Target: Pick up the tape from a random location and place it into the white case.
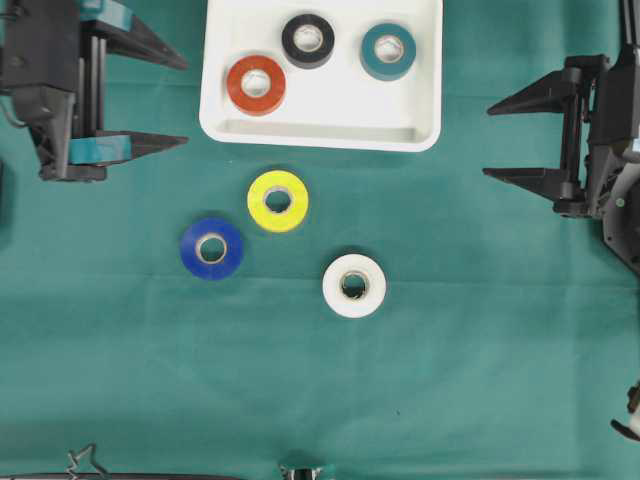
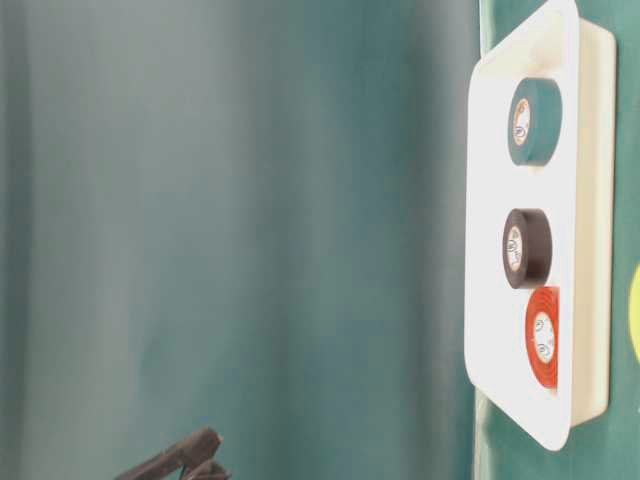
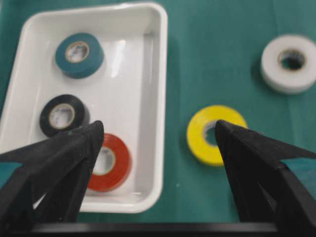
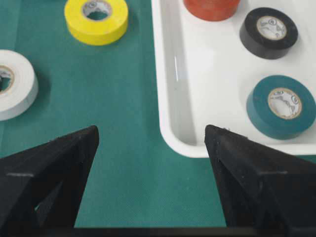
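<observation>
Your left gripper [image 1: 158,98], jaws spread and empty, is nearest the red tape, lying flat in the case's [image 1: 320,133] lower-left corner.

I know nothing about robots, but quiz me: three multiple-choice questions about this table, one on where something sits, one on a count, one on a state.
1. Which roll lies closest to the white case on the cloth?
A. blue
B. yellow
C. white

2. How many rolls are inside the case?
A. two
B. three
C. five

3. How do the left gripper and right gripper stand?
A. both open, empty
B. both shut on tape
C. one holds a roll

Answers:
1 B, the yellow roll sits just below the rim.
2 B, the red roll, black roll and teal roll.
3 A, fingers spread, nothing between them.
</observation>
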Available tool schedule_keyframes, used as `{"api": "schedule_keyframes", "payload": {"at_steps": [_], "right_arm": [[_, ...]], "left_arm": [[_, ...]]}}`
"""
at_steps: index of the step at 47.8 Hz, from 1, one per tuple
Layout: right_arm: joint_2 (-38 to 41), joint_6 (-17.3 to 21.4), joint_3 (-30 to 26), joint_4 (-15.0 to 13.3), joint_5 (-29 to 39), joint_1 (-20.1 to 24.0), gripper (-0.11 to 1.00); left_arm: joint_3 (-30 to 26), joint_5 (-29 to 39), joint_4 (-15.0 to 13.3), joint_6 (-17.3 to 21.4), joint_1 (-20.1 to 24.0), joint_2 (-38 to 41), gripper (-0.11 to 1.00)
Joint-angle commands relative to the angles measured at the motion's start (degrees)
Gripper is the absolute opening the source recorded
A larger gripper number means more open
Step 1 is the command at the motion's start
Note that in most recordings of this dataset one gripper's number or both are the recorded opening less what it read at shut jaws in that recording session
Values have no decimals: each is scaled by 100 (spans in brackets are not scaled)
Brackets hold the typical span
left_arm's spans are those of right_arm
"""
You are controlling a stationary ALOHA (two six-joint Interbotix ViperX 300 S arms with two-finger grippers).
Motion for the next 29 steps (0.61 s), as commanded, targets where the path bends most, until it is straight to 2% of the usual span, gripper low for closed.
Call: {"api": "schedule_keyframes", "payload": {"at_steps": [1,10,22,29], "right_arm": [[9,-9,-149,0,-44,9,82],[18,-9,-149,0,-167,9,82],[26,-9,-149,-9,-527,-9,82],[70,-9,-185,0,-844,-44,82]], "left_arm": [[53,-185,-18,-141,-9,-149,97],[483,-809,-9,-378,-70,-185,97],[809,-1424,-18,-387,-211,-211,97],[835,-1529,-18,-387,-255,-220,97]]}}
